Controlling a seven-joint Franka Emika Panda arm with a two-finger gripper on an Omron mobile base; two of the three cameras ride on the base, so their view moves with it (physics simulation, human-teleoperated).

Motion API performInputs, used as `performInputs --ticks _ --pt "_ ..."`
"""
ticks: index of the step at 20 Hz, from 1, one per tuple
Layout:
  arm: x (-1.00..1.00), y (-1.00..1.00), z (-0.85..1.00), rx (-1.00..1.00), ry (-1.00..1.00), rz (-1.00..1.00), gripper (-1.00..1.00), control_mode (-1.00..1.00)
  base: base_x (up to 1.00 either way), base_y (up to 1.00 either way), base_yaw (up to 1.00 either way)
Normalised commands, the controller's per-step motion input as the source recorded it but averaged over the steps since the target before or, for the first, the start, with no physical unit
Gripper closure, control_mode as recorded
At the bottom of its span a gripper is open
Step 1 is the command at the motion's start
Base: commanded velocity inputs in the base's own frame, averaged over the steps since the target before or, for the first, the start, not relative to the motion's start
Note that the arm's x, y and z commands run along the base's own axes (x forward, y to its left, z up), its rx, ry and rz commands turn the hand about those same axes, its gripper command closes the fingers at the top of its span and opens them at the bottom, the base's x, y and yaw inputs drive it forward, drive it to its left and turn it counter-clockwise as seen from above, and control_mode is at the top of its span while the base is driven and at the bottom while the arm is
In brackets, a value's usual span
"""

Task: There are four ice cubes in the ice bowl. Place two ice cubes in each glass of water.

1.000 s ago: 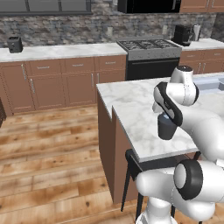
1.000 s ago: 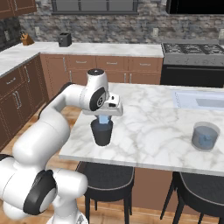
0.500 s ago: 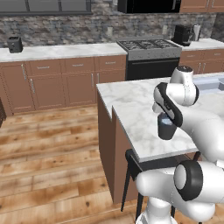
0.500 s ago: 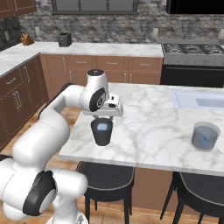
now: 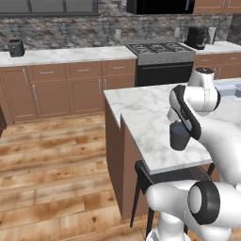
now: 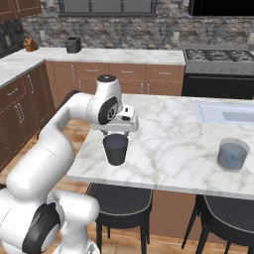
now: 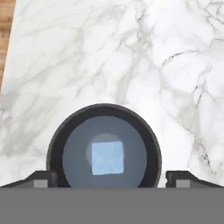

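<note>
Marble-topped desk (image 6: 168,144) carries both tumblers, and your end effector (image 7: 109,177) hangs straight above the dark glass (image 6: 115,149), which stands near the desk's front edge on the left of the right base view. In the hand view you look down its mouth: one pale ice cube (image 7: 107,158) lies in the bluish water, near the centre of the round rim. The two finger tips (image 7: 42,179) stand wide apart, one either side of the rim, with nothing between them, so the end effector is spread and empty.

That placement makes sense for a drop: with the hand centred over the opening, a cube let go falls into the water instead of glancing off the rim. I judge this glass holds one of its two cubes, though a second under the first cannot be ruled out.

The see-through grey glass (image 6: 232,154) stands well apart toward the right end of the desk; something bluish sits inside, but you cannot tell cubes from water at this size.

The dark glass stands upright, mouth up, its long axis vertical and in line with the hand. The cube shows a flat square face upward, edges roughly square to the hand view; being a cube, it has no long axis.
</note>
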Motion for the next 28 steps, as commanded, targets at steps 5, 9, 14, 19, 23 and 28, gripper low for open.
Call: performInputs --ticks 5,9,14,19,23,28 --pt "-0.52 0.15 0.39 -0.01 -0.1 0.0 -1.0 -1.0 0.0 0.0 0.0" --pt "-0.04 0.09 0.07 -0.03 -0.1 0.0 -1.0 -1.0 0.0 0.0 0.0" --pt "-0.08 0.0 0.0 0.0 0.0 0.0 -1.0 1.0 -0.75 -0.32 0.0" --pt "0.0 0.0 0.0 0.0 0.0 0.0 -1.0 1.0 -0.09 -0.99 0.0" --pt "0.0 0.0 0.0 0.0 0.0 0.0 -1.0 1.0 0.0 -1.0 0.0" --pt "0.0 0.0 0.0 0.0 0.0 0.0 -1.0 1.0 0.0 -1.0 0.0"
